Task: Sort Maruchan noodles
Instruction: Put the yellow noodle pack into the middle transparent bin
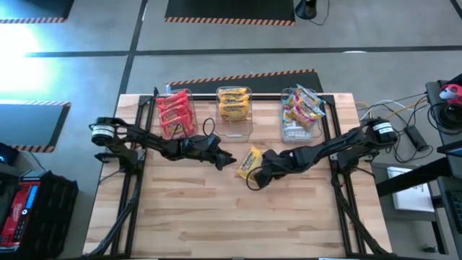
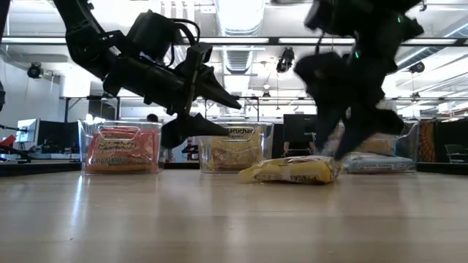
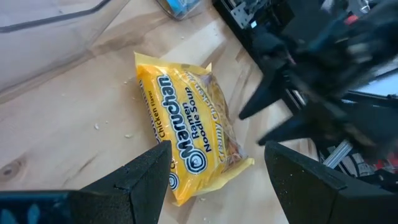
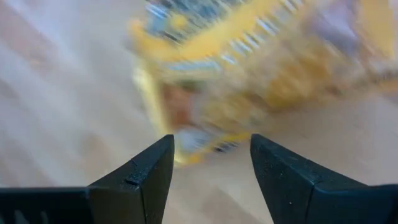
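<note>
One yellow Maruchan chicken ramen packet (image 1: 249,162) lies flat on the wooden table (image 1: 216,217), just past centre toward 1 o'clock in the high view. Right gripper (image 1: 254,182) at the packet's 5 o'clock edge, fingers apart, holding nothing. Left gripper (image 1: 228,160) just at its 9 o'clock, jaws parted, empty. Three clear bins (image 1: 234,130) along the 12 o'clock edge hold red, yellow and multicoloured packets.

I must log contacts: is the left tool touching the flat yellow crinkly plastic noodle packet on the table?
Apart. The low view shows the left tool raised above the table, beside the yellow packet.
</note>
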`<action>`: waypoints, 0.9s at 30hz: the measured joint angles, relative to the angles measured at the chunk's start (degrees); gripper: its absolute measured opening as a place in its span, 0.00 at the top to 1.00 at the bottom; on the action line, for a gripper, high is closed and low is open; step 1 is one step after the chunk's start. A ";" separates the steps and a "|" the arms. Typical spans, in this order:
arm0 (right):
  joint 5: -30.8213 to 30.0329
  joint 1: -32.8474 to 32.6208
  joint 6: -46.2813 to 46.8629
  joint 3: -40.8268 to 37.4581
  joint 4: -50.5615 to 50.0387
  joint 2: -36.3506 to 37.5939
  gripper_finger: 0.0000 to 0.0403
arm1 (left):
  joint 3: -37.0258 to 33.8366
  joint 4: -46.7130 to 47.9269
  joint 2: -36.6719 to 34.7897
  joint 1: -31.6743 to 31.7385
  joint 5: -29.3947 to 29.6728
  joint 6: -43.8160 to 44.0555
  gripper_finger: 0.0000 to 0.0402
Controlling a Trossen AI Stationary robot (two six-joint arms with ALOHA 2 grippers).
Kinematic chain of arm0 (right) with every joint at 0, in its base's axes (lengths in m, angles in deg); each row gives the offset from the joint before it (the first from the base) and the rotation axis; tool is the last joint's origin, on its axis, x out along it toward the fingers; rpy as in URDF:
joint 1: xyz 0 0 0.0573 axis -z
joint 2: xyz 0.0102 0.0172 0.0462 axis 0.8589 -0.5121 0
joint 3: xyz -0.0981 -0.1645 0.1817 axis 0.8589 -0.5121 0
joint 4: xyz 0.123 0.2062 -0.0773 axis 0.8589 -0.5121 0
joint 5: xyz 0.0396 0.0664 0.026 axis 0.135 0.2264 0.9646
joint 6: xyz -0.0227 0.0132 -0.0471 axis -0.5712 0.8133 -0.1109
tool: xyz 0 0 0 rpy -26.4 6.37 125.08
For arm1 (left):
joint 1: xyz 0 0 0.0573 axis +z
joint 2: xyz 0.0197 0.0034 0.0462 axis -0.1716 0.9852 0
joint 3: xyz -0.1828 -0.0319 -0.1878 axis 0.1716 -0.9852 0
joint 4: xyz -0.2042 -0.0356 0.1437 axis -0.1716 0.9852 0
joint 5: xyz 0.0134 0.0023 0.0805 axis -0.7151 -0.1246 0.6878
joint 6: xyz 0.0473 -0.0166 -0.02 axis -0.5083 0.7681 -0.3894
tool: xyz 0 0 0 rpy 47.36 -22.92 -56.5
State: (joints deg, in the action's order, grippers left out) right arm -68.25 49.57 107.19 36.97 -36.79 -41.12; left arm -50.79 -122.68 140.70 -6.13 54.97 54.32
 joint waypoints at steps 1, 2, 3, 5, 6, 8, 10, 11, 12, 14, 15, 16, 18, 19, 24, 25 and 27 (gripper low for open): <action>-0.46 -0.01 -0.56 0.83 0.39 0.44 0.50 | 0.01 -0.01 -0.03 0.00 0.00 -0.01 0.40; -1.15 -0.08 -1.57 1.50 0.72 0.89 0.50 | -0.01 -0.02 -0.03 0.00 0.00 -0.03 0.40; -2.20 -0.14 -2.46 1.94 0.53 1.14 0.50 | -0.01 0.04 -0.01 0.00 0.01 -0.05 0.40; -4.22 -0.17 -4.06 2.62 0.57 1.17 0.50 | -0.06 -0.02 0.10 0.00 0.02 -0.07 0.40; -4.80 -0.15 -4.76 2.63 0.57 1.15 0.50 | -0.08 0.16 0.10 0.00 0.02 -0.07 0.40; -6.49 -0.13 -6.05 2.46 0.21 0.65 0.50 | -0.08 0.11 0.10 0.00 0.03 -0.13 0.40; -8.23 -0.13 -6.87 2.33 0.26 -0.31 0.50 | -0.06 0.06 0.10 0.00 0.10 -0.22 0.40; -8.92 -0.12 -7.35 2.21 -0.09 -0.96 0.50 | -0.06 0.05 0.10 0.00 0.18 -0.29 0.40; -9.36 -0.11 -7.76 2.20 -0.10 -1.61 0.50 | -0.06 -0.03 0.10 0.00 0.20 -0.33 0.40; -9.53 -0.12 -8.41 2.06 0.30 -2.73 0.50 | -0.06 0.00 0.12 0.00 0.33 -0.35 0.40; -9.60 -0.13 -8.77 1.97 0.18 -3.23 0.50 | -0.04 -0.04 0.12 0.00 0.35 -0.35 0.40; -9.97 -0.14 -9.01 1.94 0.29 -3.79 0.50 | -0.04 -0.05 0.12 0.00 0.35 -0.34 0.40; -10.22 -0.24 -9.25 1.87 0.69 -4.29 0.50 | 0.03 0.13 0.12 0.00 0.34 -0.33 0.40; -10.22 -0.26 -9.46 1.81 0.67 -4.54 0.50 | 0.15 0.09 0.12 0.00 0.35 -0.34 0.40; -10.94 -1.10 -11.54 1.71 0.33 -4.82 0.50 | 0.21 0.22 0.13 0.00 0.11 -0.24 0.40; -11.10 -1.28 -12.39 1.68 0.25 -4.85 0.50 | 0.21 0.26 0.24 0.00 0.09 -0.24 0.40; -11.41 -1.63 -13.98 1.65 0.17 -4.88 0.50 | 0.21 0.26 0.86 0.00 0.09 -0.12 0.40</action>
State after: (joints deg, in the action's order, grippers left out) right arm -79.67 47.93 93.21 38.62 -36.62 -46.00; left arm -50.58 -122.43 141.56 -6.13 55.06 54.20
